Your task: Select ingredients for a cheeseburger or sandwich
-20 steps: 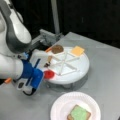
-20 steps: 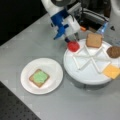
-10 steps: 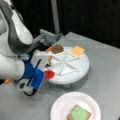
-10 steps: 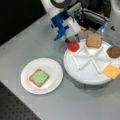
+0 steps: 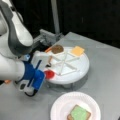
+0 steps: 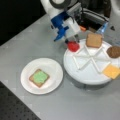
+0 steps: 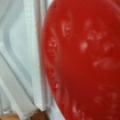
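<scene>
My gripper [image 5: 47, 71] [image 6: 71, 41] is shut on the red tomato round [image 5: 49, 74] [image 6: 73, 46] at the rim of the white divided tray [image 5: 80, 67] [image 6: 82, 75]. The tomato [image 7: 85, 60] fills most of the wrist view, with the tray's white ribs [image 7: 22, 62] beside it. The tray holds a brown bread square [image 6: 94, 40], a dark patty round [image 5: 57, 49] [image 6: 114, 51] and a yellow-orange cheese square [image 5: 77, 50] [image 6: 111, 71]. On the round white plate [image 5: 62, 105] [image 6: 52, 67] lies a bread square topped with green lettuce [image 5: 78, 113] [image 6: 39, 77].
The grey table carries both dishes. The arm's white body [image 5: 15, 45] rises at a front view's left. A metal post [image 5: 55, 17] and a grey fixture [image 6: 93, 16] stand behind the tray. Dark perforated board [image 6: 15, 107] borders the table.
</scene>
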